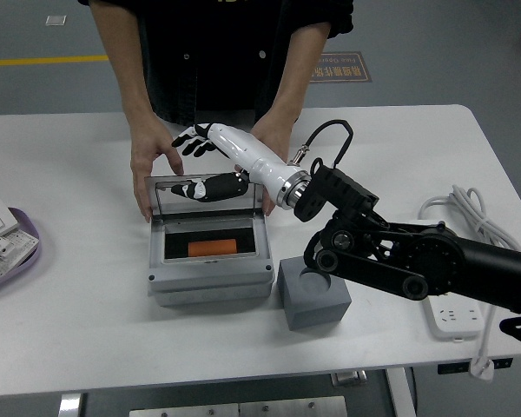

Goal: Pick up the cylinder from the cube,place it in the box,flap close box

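Observation:
An orange cylinder lies inside the open grey box. The box's clear lid stands raised at the back. My right hand is white with black fingertips, its fingers spread and holding nothing. It hovers over the lid's top edge, thumb in front of the lid and fingers behind it. A grey cube with a round socket on top stands right of the box, its socket empty. A person's two hands hold the box at the lid's left and right ends. My left arm is out of view.
A white power strip with its cable lies at the right, partly under my right arm. A purple tray with white parts sits at the left edge. The person stands at the far side of the table.

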